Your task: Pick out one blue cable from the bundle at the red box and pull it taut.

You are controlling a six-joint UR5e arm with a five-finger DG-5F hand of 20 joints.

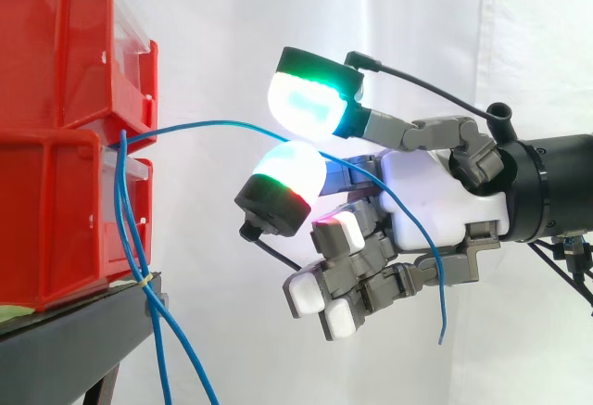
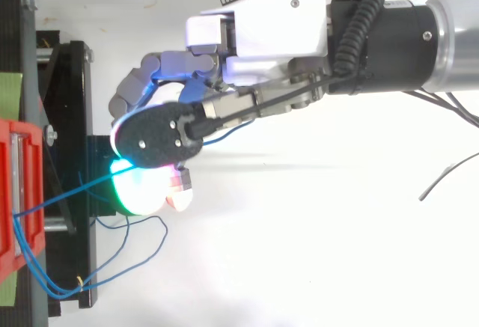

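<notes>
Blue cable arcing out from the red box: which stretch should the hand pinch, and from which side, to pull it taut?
The free arc between the red box and the hand, pinched from the side facing away from the box. There the blue cable runs alone, clear of the loops hanging by the stand; it passes between two glowing pads.

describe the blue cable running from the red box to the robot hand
The blue cable is thin and looks plastic-coated. It leaves the red box, arcs slightly slack to the robot hand and passes between two glowing pads. Past them it crosses the palm, and its free end hangs down. Other blue strands droop beside the box.
</notes>
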